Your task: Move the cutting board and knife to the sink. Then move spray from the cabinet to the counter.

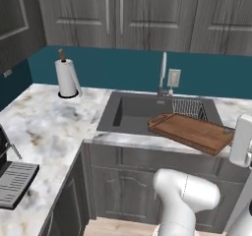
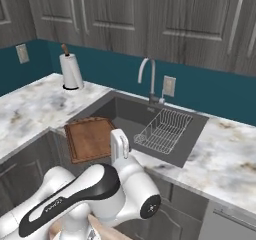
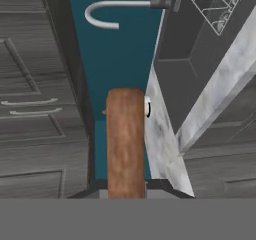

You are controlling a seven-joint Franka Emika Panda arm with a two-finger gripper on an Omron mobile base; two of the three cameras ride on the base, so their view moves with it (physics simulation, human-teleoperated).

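Plainly reddish-brown rimmed cutting board point(image 1: 193, 131), tilted over sink point(image 1: 129, 113)

cutting board point(image 1: 194, 131) spanning sink point(image 1: 130, 113) front, wire rack point(image 2: 164, 129) filling right, left basin open

No legible text, labels or numbers anywhere, faint marking on the arm point(image 2: 55, 202) – unreadable

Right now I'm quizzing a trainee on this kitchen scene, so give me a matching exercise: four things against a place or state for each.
Things:
1. cutting board
2. paper towel roll
3. wire rack
4. faucet

Places or states:
A. stands behind the basin at the teal wall
B. tilted over the sink's front edge
C. lies inside the basin
D. upright on the counter in the corner

Pairs: 1-B, 2-D, 3-C, 4-A
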